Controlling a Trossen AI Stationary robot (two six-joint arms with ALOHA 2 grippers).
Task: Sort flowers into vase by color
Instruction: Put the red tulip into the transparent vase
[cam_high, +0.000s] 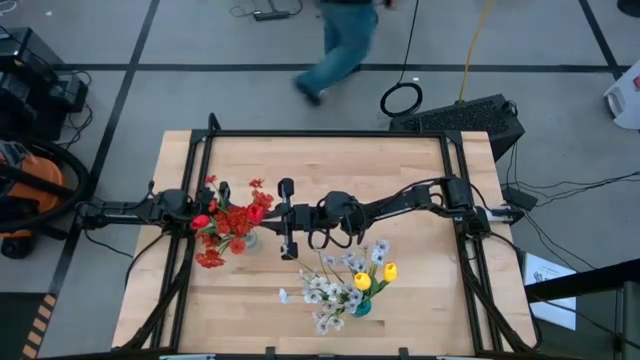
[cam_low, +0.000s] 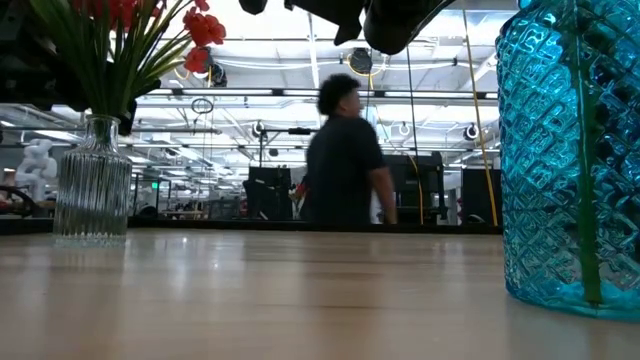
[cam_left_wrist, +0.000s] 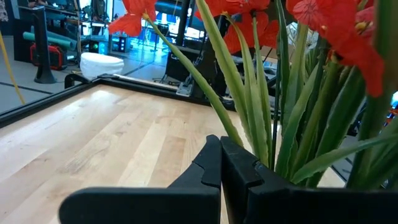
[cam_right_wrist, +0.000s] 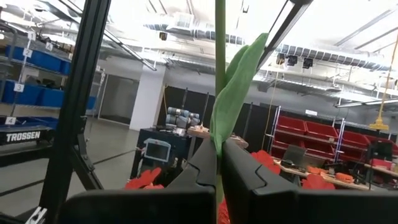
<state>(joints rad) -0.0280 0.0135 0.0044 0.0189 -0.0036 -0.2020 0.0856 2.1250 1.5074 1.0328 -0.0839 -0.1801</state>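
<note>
A clear ribbed glass vase (cam_high: 243, 240) (cam_low: 92, 185) stands left of the table's centre and holds red tulips and red blossom sprays (cam_high: 232, 215) (cam_left_wrist: 249, 18). A blue patterned vase (cam_high: 362, 306) (cam_low: 570, 150) nearer the front holds yellow tulips (cam_high: 387, 271) and white sprays (cam_high: 325, 290). My left gripper (cam_high: 203, 213) (cam_left_wrist: 221, 149) is shut, right beside the red bunch's green stalks (cam_left_wrist: 249, 106). My right gripper (cam_high: 283, 213) (cam_right_wrist: 219, 152) hovers just right of the red bunch, shut on a green stem. My right gripper pinches a thin green flower stem (cam_right_wrist: 219, 74) between its two fingers, just below a broad leaf (cam_right_wrist: 236, 93). The fingers come level from the table's right and lie across the stem. The stem stands upright; its blossom is out of the picture and its lower end is hidden behind the fingers.
A black metal frame (cam_high: 320, 133) borders the table. A person (cam_high: 340, 45) (cam_low: 345, 150) walks past beyond the far edge. Bare wood lies along the near-left and far parts of the table (cam_high: 330, 160). An orange vacuum (cam_high: 25, 185) sits off the table's left.
</note>
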